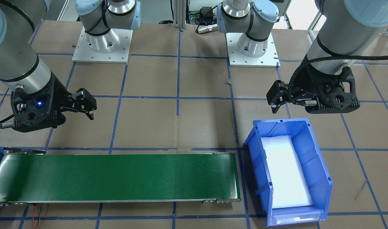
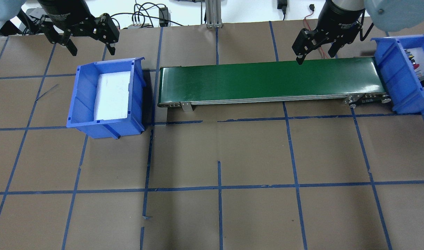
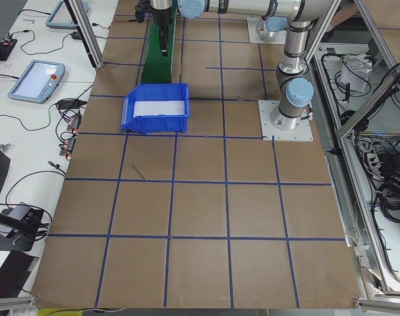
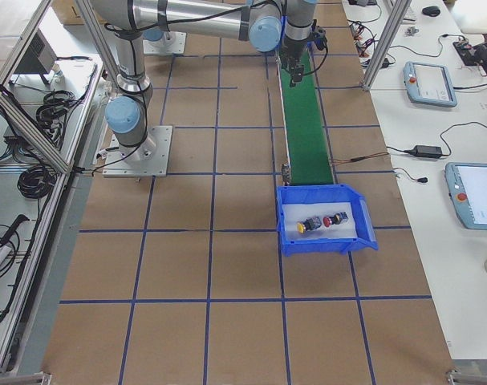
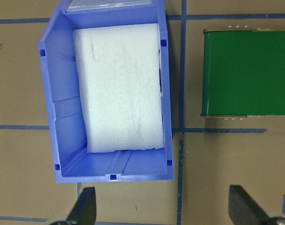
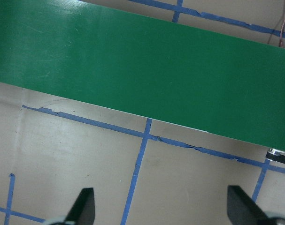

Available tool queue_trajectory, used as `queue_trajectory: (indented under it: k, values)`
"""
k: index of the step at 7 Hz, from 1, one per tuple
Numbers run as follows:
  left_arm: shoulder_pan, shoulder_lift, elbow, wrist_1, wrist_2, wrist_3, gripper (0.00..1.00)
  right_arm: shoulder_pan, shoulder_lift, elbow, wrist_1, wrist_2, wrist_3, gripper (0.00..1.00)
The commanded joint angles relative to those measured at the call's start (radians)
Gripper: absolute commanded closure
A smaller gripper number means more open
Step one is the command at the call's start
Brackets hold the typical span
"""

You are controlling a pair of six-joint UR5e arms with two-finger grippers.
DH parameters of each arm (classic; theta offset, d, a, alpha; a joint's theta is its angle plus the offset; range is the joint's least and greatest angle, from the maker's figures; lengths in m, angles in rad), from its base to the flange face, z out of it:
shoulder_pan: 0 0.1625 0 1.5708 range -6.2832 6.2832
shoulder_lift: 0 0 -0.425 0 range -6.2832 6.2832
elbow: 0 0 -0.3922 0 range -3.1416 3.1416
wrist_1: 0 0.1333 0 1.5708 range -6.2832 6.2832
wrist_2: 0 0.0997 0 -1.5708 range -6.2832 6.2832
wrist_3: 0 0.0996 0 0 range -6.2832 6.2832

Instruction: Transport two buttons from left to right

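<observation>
Taped table (image 4: 211, 265), right bin (image 4: 327, 245) holding both buttons (image 4: 311, 224)

The desk (image 2: 253, 152) is covered in matt brown paper. The smooth green belt (image 2: 267, 78) is faintly glossed. The plastic bin (image 2: 81, 100) is lined with coarse white foam (image 2: 113, 92).

A robotics lab, my two arms (image 1: 334, 54) bolted to metal plates (image 1: 82, 55) on a paper-covered worktop (image 2: 253, 149) gridded in blue tape, aluminium framing (image 3: 86, 36) around me, teach pendants (image 4: 429, 84) and bundled cables (image 4: 42, 108) alongside.
</observation>
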Motion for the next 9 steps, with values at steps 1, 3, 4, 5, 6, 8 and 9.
queue_trajectory:
  k: [1,3,4,5,6,8,9]
  values:
    - [0.001,0.0,0.0,0.0,0.001,0.0,0.0,0.082,-0.021,-0.006,-0.018,-0.091,0.073,0.0]
    - [0.0,0.0,-0.002,0.0,0.001,0.0,0.0,0.093,-0.017,-0.007,-0.023,-0.091,0.125,0.0]
    - [0.0,0.0,0.0,0.0,0.002,0.0,0.0,0.093,-0.015,-0.004,-0.018,-0.091,0.215,0.0]
    - [0.001,0.002,-0.002,0.0,0.0,0.0,0.0,0.093,-0.02,-0.006,-0.017,-0.077,0.238,0.0]
    - [0.001,0.002,-0.003,0.0,0.0,0.0,0.0,0.093,-0.024,-0.001,-0.008,-0.074,0.293,0.0]
    - [0.001,0.002,-0.003,0.0,0.0,0.0,0.0,0.093,-0.023,0.002,-0.003,-0.042,0.294,0.0]
    - [0.001,0.002,-0.003,0.0,0.0,0.0,0.0,0.093,-0.023,0.0,-0.003,-0.042,0.291,0.0]
